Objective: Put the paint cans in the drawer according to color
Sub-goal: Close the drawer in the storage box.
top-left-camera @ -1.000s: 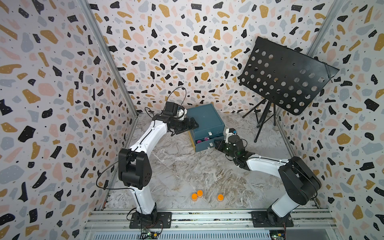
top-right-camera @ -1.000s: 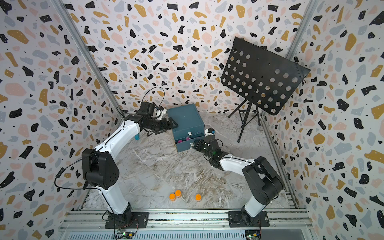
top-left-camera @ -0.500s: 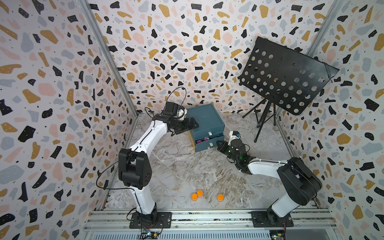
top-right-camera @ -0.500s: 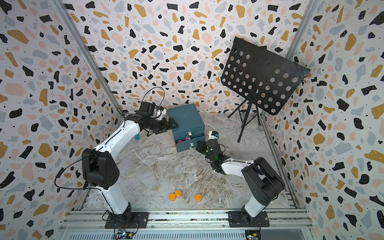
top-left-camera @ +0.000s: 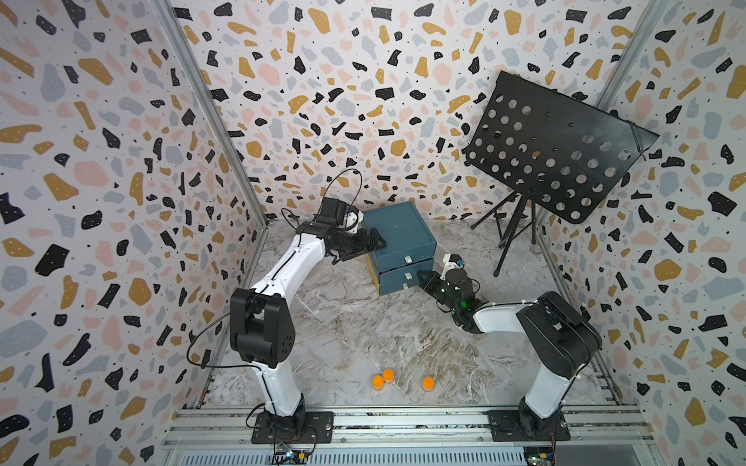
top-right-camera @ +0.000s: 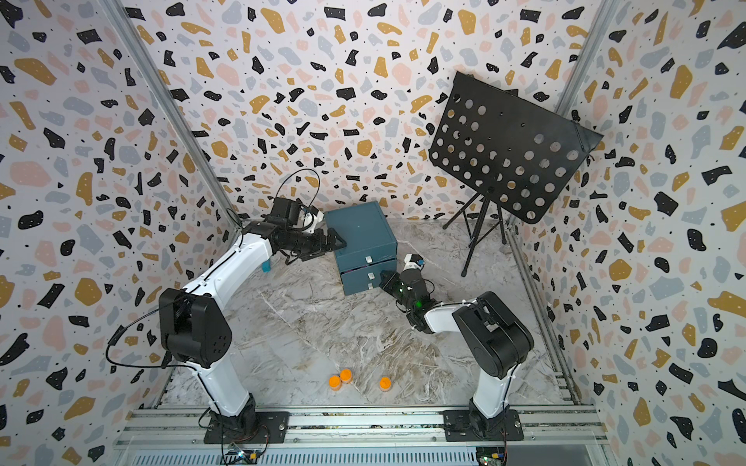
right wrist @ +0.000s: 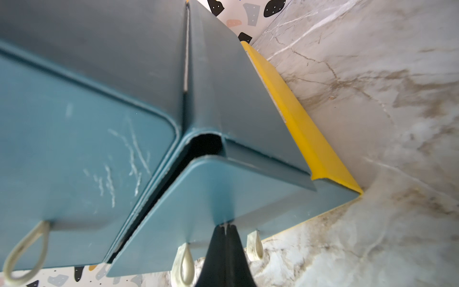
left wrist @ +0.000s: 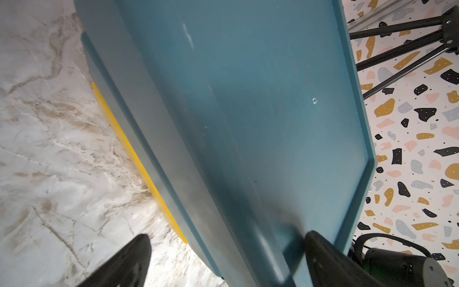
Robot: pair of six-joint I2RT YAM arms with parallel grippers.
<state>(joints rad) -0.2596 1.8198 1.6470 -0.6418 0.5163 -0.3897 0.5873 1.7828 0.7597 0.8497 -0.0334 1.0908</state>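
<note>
Right claw (right wrist: 225, 231), clenched, touches the front of the drawer (top-left-camera: 397, 234), contents hidden; left claw (left wrist: 227, 236) gapes astride the box's top edge.

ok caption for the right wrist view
Shut right gripper at the front of a slightly open drawer in the teal box.

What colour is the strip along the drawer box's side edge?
Yellow; the strip shows best in the right wrist view.

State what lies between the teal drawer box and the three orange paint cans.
Nothing: both top views show bare marble floor between the drawer box and the orange paint cans.
</note>
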